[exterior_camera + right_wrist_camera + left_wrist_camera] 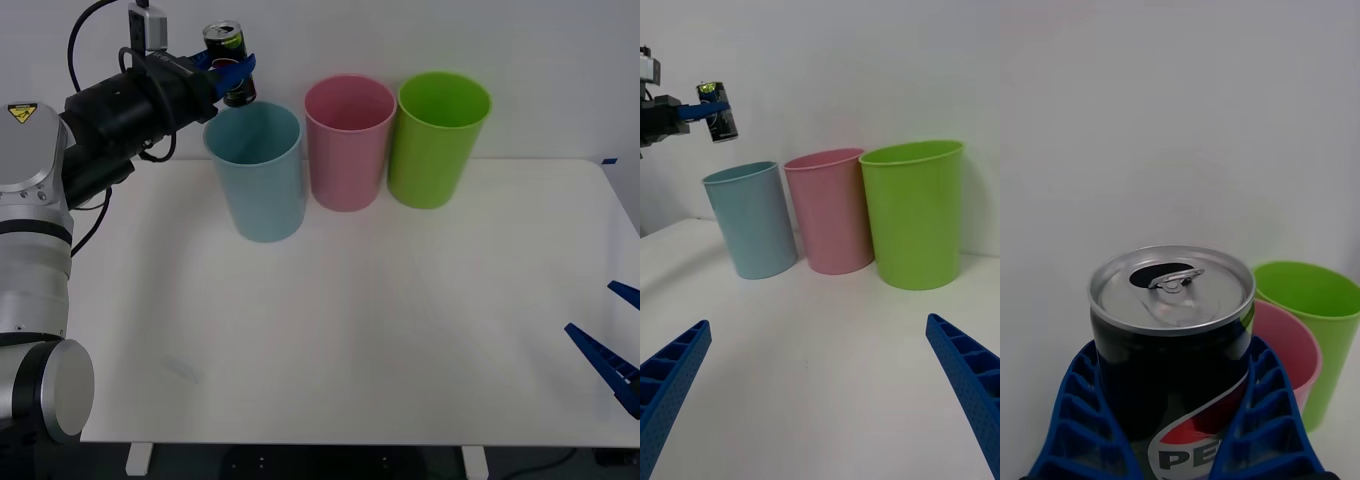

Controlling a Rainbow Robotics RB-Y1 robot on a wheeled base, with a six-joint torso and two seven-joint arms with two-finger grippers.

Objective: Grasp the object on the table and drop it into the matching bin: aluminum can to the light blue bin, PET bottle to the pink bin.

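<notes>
Left end effector (232, 72) clamping aluminum can (228, 64) — above light blue bin (257, 170)

Silver-and-black left arm (60, 180) with black cables, yellow warning sticker, blue ribbed jaws.

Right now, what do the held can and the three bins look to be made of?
The can in the left gripper looks like aluminum: brushed silver top with pull tab, glossy dark printed wall. The light blue bin, pink bin and lime green bin look like smooth, matte molded plastic.
</notes>
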